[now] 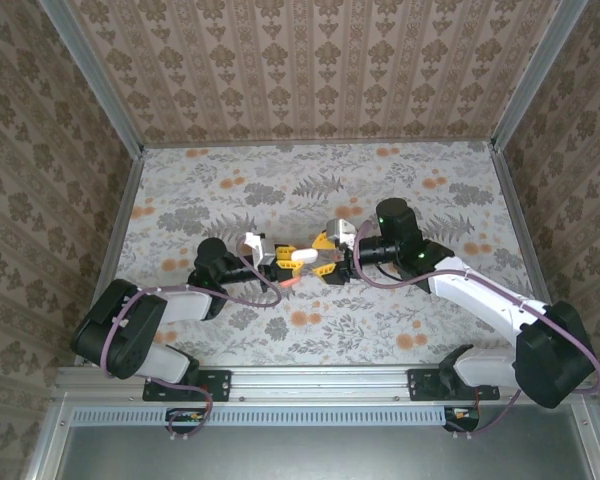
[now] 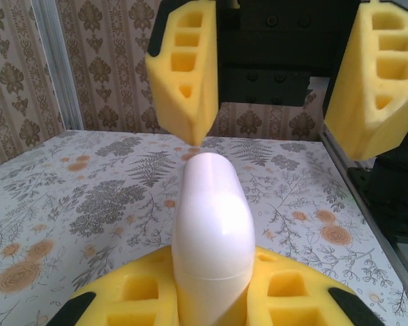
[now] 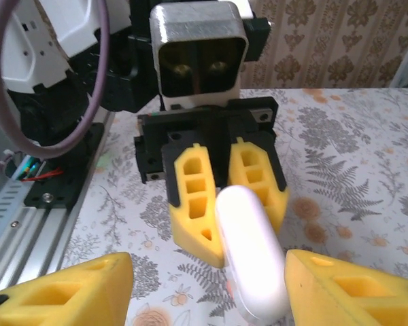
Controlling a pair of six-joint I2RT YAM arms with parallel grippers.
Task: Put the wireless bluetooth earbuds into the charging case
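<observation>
Left gripper point(image 1: 278, 259) is clamped tight on a white pebble-shaped capsule point(image 1: 305, 257) at the centre of the top view. The capsule's long axis runs left-right across the frame. Its gripped end is on the left and its free end points straight at the right gripper point(image 1: 326, 256). The right gripper's fingers stand apart, one on each side of that free end, not touching it. In the right wrist view the capsule pokes up the middle between the two yellow pads point(image 3: 68, 288). This looks like a handover or a two-handed pull coming up; the right gripper would only need to close across the short axis.

Charging case point(image 1: 290, 283): the white capsule held in the left gripper. Case looks closed. Whether the earbuds sit in it, cannot tell.
</observation>
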